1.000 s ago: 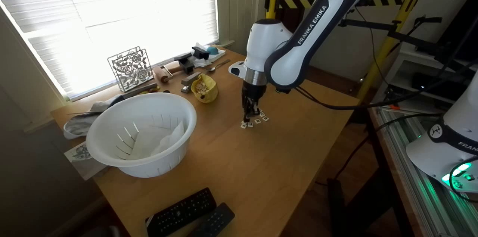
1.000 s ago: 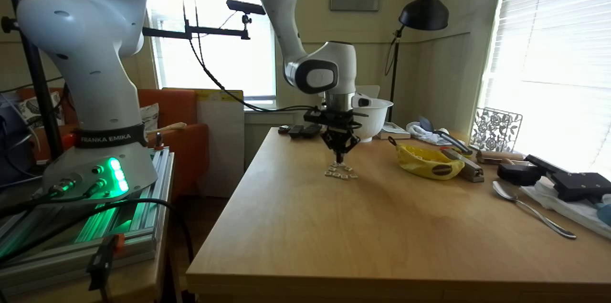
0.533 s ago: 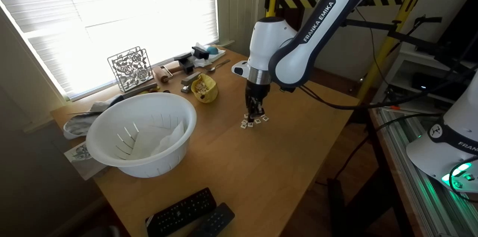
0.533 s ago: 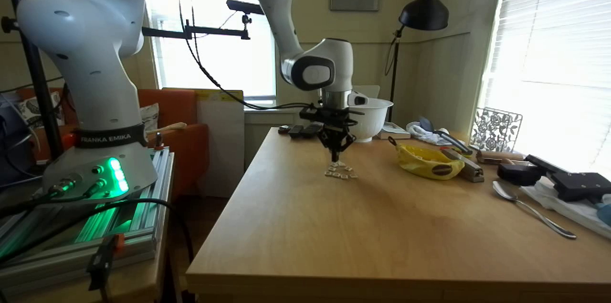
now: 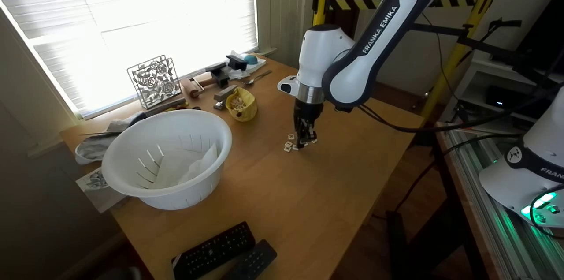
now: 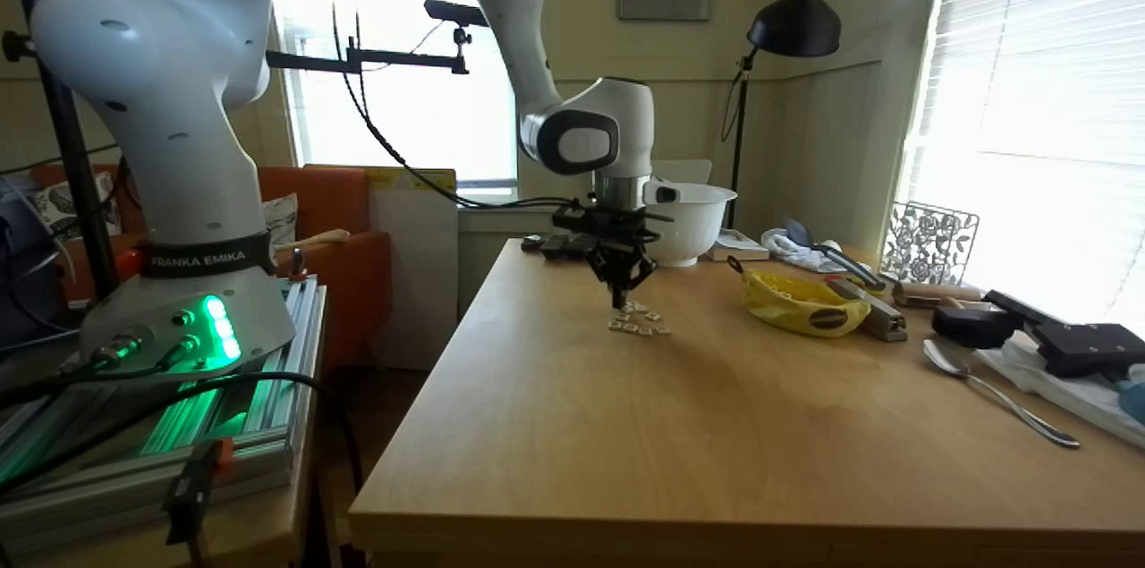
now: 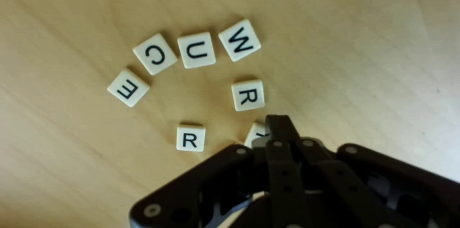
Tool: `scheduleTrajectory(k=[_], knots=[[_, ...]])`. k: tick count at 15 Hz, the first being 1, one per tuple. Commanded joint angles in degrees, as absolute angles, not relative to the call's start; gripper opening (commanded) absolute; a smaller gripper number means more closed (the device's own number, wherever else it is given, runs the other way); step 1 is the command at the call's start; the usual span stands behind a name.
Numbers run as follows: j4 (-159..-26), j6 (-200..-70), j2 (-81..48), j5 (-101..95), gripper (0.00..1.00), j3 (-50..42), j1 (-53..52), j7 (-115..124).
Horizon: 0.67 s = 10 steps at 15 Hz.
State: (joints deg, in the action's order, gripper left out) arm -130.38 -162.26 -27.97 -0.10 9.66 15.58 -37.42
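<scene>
Gripper (image 7: pixel 283 122) is seen w/ jaws tog., nothing visibly held, just above the letter tiles (image 7: pixel 248 95), spread on the table (image 6: pixel 716 434) left of the yellow pouch (image 6: pixel 783 307) in an exterior view. Tiles judged light, stiff, prob. slick; best pinched by opp. edges.

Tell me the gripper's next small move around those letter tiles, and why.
Probably lift the gripper slightly before any sideways shift: its jaws are shut, and in the wrist view it hides part of one tile, close to an R tile, so sweeping sideways at this height might knock them.
</scene>
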Motion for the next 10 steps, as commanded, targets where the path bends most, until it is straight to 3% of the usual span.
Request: scheduleTrajectory(k=[1, 10], knots=[[-131.0, -164.3, -28.3, 1.1, 0.0, 11.4, 17.3, -38.3], [-129.8, -165.0, -30.7, 0.4, 0.0, 11.4, 18.3, -38.0]])
